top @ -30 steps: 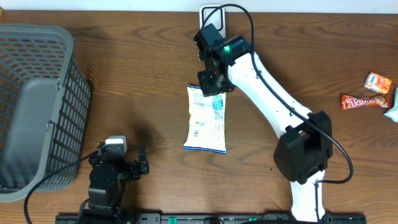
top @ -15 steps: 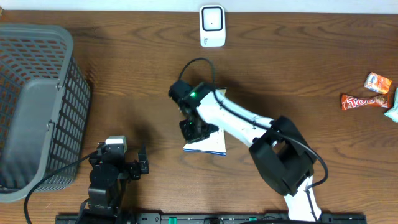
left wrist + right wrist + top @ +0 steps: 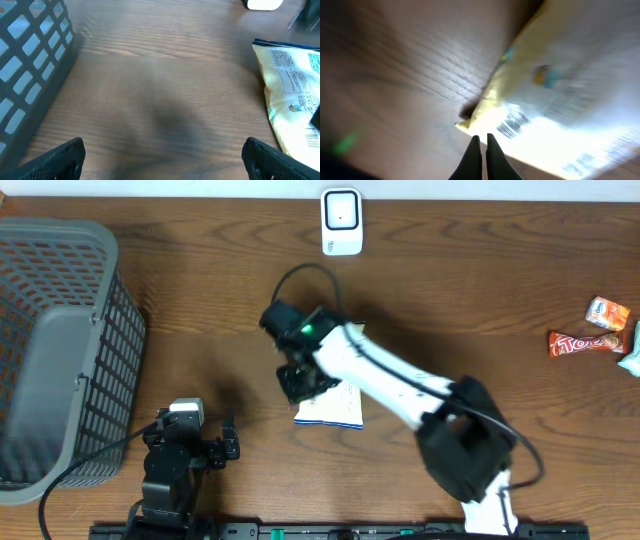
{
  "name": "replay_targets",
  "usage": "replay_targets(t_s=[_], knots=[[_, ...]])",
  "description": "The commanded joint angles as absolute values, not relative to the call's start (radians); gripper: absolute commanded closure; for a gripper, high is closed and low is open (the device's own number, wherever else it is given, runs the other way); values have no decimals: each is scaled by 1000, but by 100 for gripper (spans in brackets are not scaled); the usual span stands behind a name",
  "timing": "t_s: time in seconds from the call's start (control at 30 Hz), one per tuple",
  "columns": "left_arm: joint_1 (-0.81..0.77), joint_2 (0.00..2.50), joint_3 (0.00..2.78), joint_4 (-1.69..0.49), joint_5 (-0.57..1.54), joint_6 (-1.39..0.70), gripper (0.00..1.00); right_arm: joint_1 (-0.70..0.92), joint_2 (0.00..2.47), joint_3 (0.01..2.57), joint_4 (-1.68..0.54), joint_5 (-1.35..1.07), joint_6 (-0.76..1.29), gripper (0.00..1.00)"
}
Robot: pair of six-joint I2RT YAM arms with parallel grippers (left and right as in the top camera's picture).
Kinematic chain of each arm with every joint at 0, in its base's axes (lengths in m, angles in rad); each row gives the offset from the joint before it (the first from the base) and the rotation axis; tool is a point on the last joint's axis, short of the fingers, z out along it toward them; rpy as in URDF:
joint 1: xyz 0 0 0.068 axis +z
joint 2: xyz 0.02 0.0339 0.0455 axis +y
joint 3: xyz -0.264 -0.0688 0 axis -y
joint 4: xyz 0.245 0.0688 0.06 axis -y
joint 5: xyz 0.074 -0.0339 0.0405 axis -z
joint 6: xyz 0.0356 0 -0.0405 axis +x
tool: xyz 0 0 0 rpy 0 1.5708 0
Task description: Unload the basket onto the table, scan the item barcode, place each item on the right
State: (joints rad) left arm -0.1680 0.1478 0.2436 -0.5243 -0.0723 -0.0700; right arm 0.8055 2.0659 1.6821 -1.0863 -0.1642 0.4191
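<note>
Snack bag (image 3: 338,412) flat mid-counter, well near of scanner (image 3: 341,220). Right tool (image 3: 481,137) closed, nothing pinched, at bag's left edge by barcode (image 3: 512,125). Risks: grip there hides barcode; closed tips shove bag. Left tool (image 3: 162,152) wide open, idle.

A dark wooden table (image 3: 200,300) is being used to carry everything. A snack bag (image 3: 335,412) is being borne flat near its middle, with a barcode being shown on its upper face. A white scanner (image 3: 341,221) is being kept well beyond the bag, at the table's far edge. A grey mesh basket (image 3: 125,330) is being carried far to the bag's left. Far to the bag's right, three small sweets are being kept close together: an orange pack (image 3: 608,312), a red bar (image 3: 585,343) just nearer than it, and a pale pack (image 3: 632,350) being cut off at the edge of view.
</note>
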Motion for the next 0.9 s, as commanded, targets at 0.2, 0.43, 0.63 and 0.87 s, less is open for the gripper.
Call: replay_targets(t_s=[0.2, 0.43, 0.63, 0.87], knots=[[-166, 142, 258, -523, -63, -53, 1, 556, 1868, 1708, -1190, -250, 492, 1], [-166, 142, 258, -523, -63, -53, 1, 428, 1870, 1511, -1046, -420, 395, 1], [-166, 142, 258, -523, -63, -53, 1, 339, 1870, 1297, -824, -570, 354, 1], [-166, 142, 258, -523, -63, -53, 1, 332, 1877, 1129, -559, -590, 395, 1]])
